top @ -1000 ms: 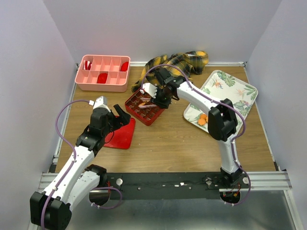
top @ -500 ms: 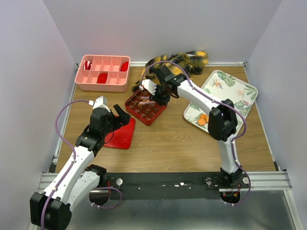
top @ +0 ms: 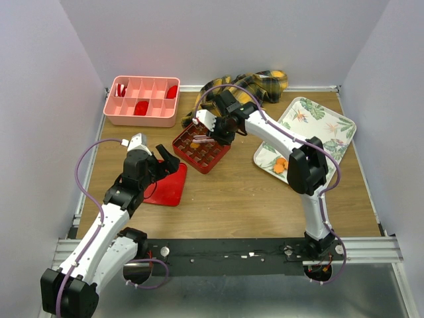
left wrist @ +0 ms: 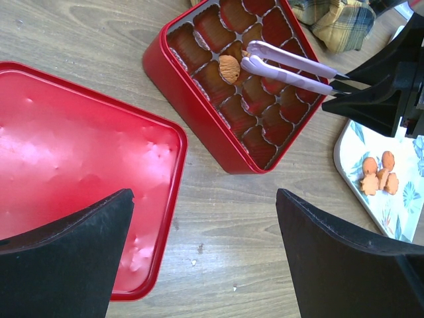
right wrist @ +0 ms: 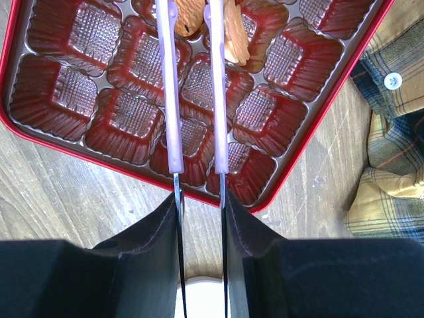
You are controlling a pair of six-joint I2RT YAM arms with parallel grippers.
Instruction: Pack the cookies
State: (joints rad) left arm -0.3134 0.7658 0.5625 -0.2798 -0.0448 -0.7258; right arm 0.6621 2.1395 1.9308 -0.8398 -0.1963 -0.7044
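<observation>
The red gridded box (top: 211, 159) (left wrist: 199, 99) (right wrist: 311, 142) sits mid-table. My right gripper (top: 222, 127) (right wrist: 199, 199) is shut on lilac-tipped tongs (top: 204, 138) (left wrist: 291, 63) (right wrist: 169, 99), which reach over the box. Two orange cookies lie in the box at the tong tips; whether the tips pinch one I cannot tell. More cookies (top: 281, 164) (left wrist: 379, 175) lie on the floral tray (top: 318, 126) (left wrist: 397, 218). My left gripper (top: 169, 162) (left wrist: 204, 195) hangs wide open with nothing in it, above the edge of the red lid (top: 169, 187) (left wrist: 73, 152).
A pink divided bin (top: 142, 101) with dark-red pieces stands at the back left. A plaid cloth (top: 252, 86) (left wrist: 334, 20) (right wrist: 391, 152) is bunched behind the box. Walls close in the table on three sides.
My right gripper has shifted slightly towards the back of the box and squeezed the tongs narrower. The left arm has not moved.
</observation>
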